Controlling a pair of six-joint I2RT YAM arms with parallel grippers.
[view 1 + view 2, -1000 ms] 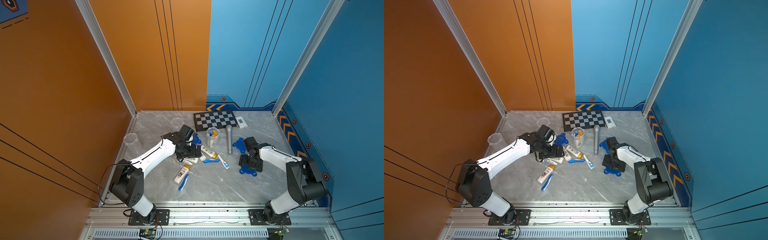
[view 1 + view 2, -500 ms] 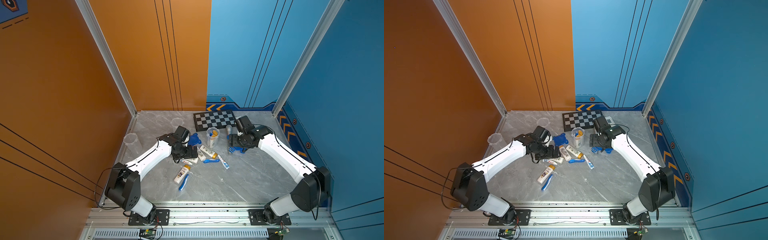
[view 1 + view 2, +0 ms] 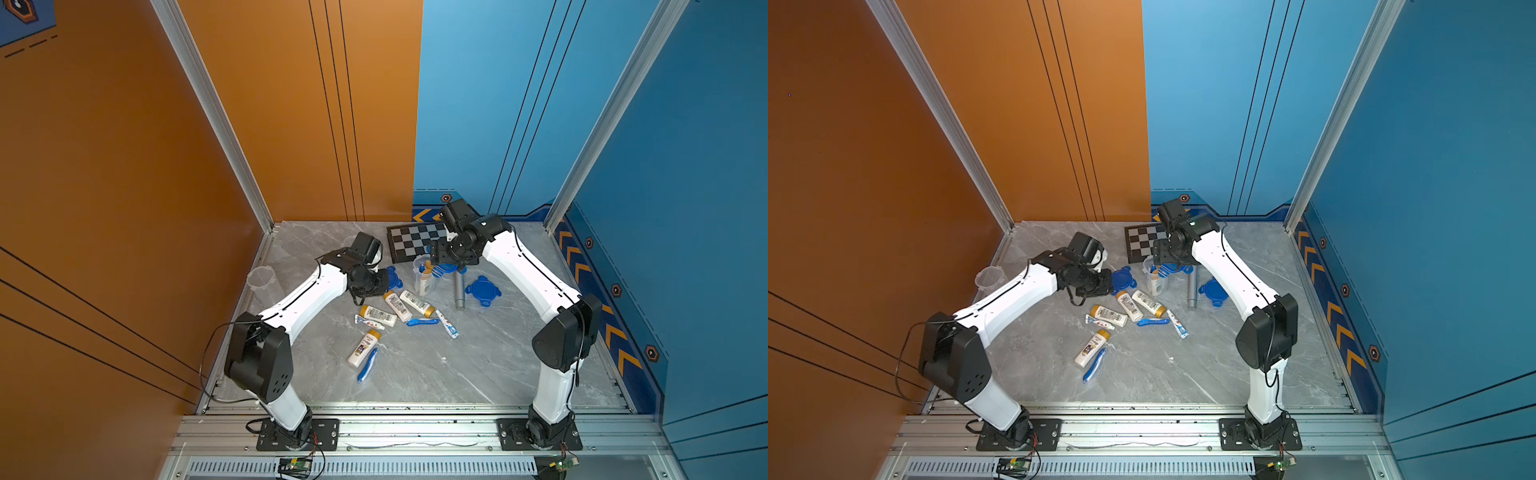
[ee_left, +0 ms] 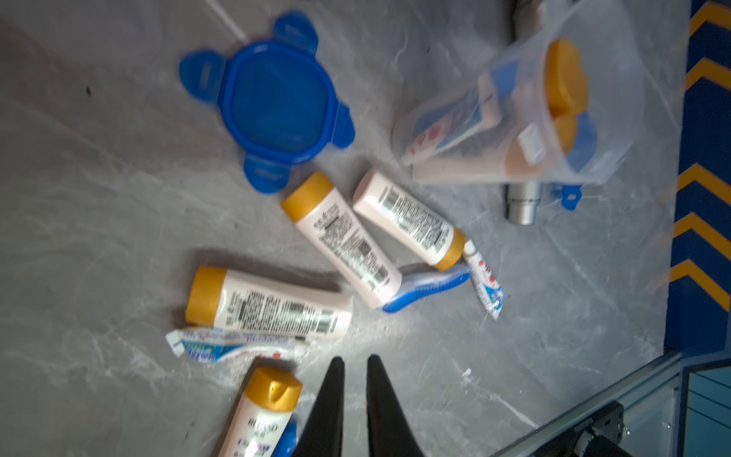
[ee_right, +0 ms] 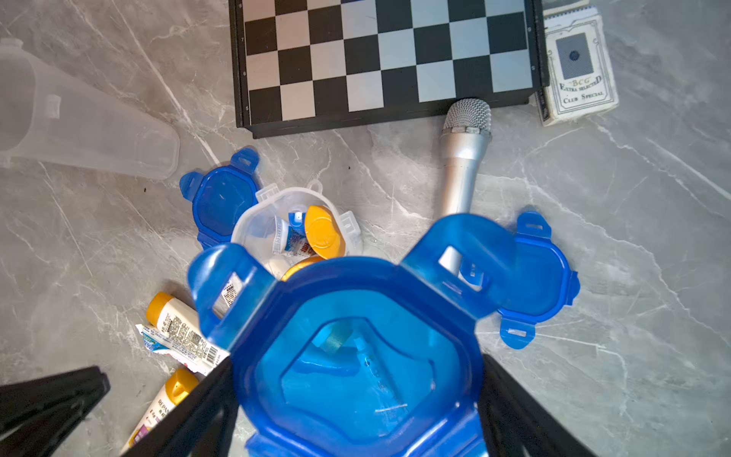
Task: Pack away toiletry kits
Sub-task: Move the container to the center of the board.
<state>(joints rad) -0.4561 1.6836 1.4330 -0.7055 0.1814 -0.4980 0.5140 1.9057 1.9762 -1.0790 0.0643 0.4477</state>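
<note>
The right gripper (image 5: 358, 399) was found clamped across a blue four-tab lid (image 5: 356, 348), with the fingers pressed against its opposite edges. The lid was held off the table, close to the rim of the filled cup (image 5: 253, 233). That cup stood upright with its mouth uncovered, and an orange-capped bottle (image 5: 322, 233) and a small tube (image 5: 286, 237) were lodged inside. Part of the cup's mouth was hidden by the held lid in the right wrist view.

The cup was hemmed in on two sides. A second lid (image 5: 221, 198) lay flat just beside it, and the silver microphone (image 5: 461, 158) lay on its other side, head toward the chessboard (image 5: 387, 59). A third lid (image 5: 534, 277) lay past the microphone, and a card pack (image 5: 577, 67) sat by the board's corner.

The left gripper (image 4: 352, 376) was drawn almost closed above the loose toiletries, with nothing caught between its fingers. Near its tips a toothpaste tube (image 4: 233, 344) was lying against a loose bottle (image 4: 269, 304). Farther on, another bottle (image 4: 344, 241) touched a blue toothbrush (image 4: 427, 287). An empty cup (image 3: 259, 278) stood well apart at the left edge of the table (image 3: 415, 374).
</note>
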